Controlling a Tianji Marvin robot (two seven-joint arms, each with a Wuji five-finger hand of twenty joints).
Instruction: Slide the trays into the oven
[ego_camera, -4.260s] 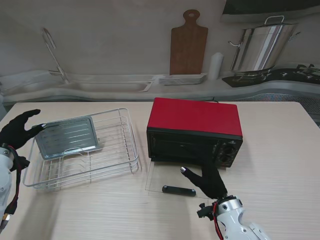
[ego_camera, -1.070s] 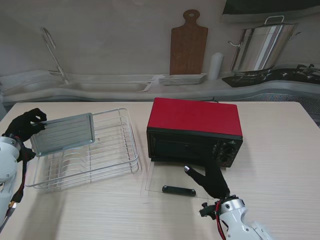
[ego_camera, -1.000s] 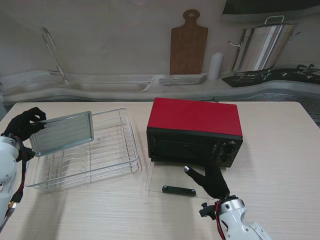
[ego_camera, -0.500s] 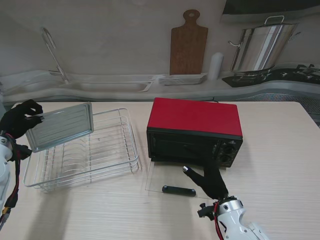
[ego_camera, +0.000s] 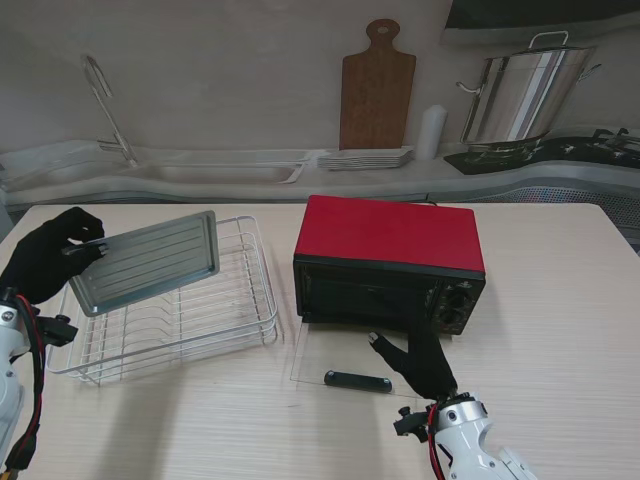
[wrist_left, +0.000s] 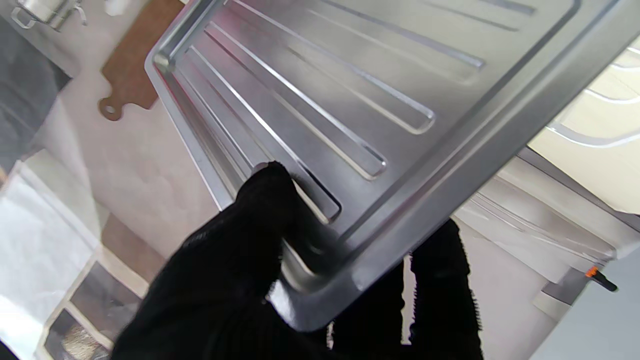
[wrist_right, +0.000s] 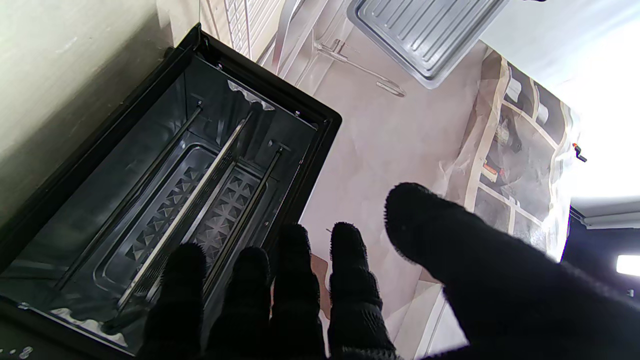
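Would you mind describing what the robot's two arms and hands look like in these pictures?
Both the left hand and the right hand have five fingers covered in fuzzy black gloves. The wrists and forearms behind them are white or light grey. A red cable and a black one run along the left arm, and a red cable shows at the right wrist, beside a black fitting.

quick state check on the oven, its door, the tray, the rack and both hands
oven: open, no tray inside
glass door: folded down flat on the table
baking tray: lifted, tilted above the rack
dish rack: on the table
left hand: shut on the tray's corner
right hand: open, over the door
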